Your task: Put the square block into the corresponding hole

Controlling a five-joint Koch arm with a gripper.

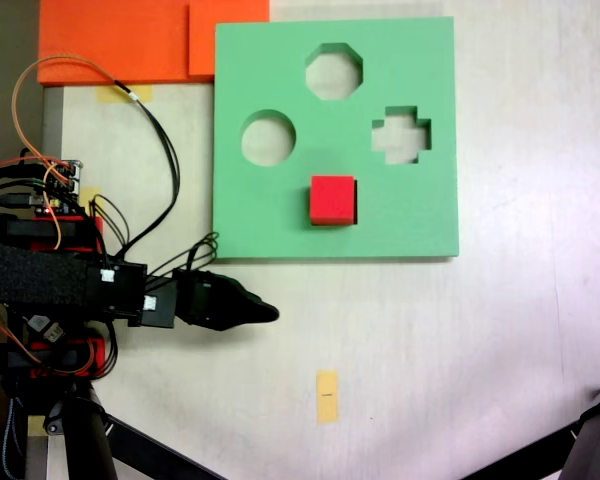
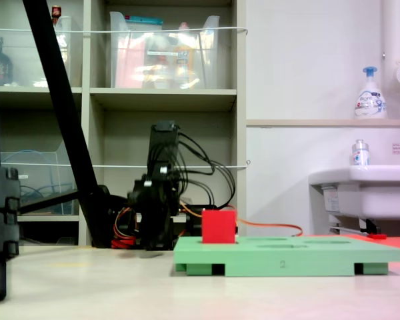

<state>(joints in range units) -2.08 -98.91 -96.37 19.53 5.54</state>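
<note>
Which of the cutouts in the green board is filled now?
The square cutout, holding the red cube near the green board's lower edge. The round hole, octagonal hole and cross-shaped hole stay empty.

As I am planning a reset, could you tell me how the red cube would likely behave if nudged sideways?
The red cube has flat faces, so it should slide, not roll. It sits in the green board, probably resisting sideways nudges.

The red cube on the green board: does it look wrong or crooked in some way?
Nothing stands out. The red cube sits squarely in the green board, sides parallel to the board's edges, top upright in a fixed view. The claw is moving off to one side, just over the table.
</note>
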